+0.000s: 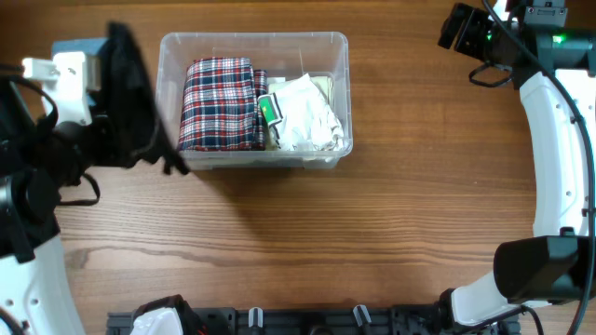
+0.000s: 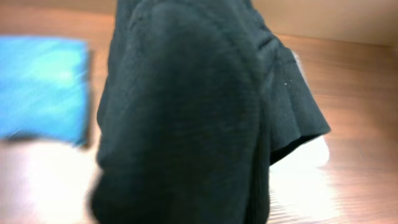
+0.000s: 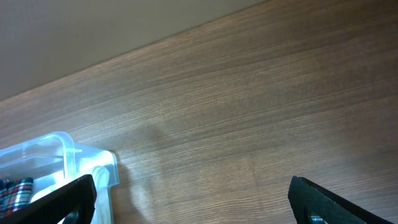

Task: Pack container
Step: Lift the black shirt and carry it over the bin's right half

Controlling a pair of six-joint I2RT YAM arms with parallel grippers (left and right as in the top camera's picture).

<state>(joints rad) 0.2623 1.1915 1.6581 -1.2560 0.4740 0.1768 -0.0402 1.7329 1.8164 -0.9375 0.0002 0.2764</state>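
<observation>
I'm on the loading step: the left gripper (image 1: 104, 88) has a dark garment (image 1: 135, 102) hanging off it, and it needs to end up in the container (image 1: 346, 84). I can't see the jaws themselves, because the cloth fills the left wrist view, but from the way the garment (image 2: 186, 112) hangs I judge they are pinched on it.

To do this well, I'd carry the garment across toward 3 o'clock. I'd keep it high enough that the trailing hem clears the container's left wall instead of dragging over the rim. The plaid cloth (image 1: 220, 102) fills the left and middle of the bin, and a crumpled white bundle (image 1: 307, 113) sits at its 3 o'clock side. So the garment has to go on top (over the plaid looks flattest to me). I'd lower it until the bulk is inside the rim, and only then let go.

The container sits in the upper middle of the table in the overhead view. It is near the hanging cloth, at 3 o'clock from the left gripper.

The right gripper (image 3: 193, 205) is spread wide and empty, well apart from the work. The container corner (image 3: 68, 155) shows at its 8 o'clock.

A blue flat thing (image 1: 79, 46) lies at 11 o'clock from the left gripper.
</observation>
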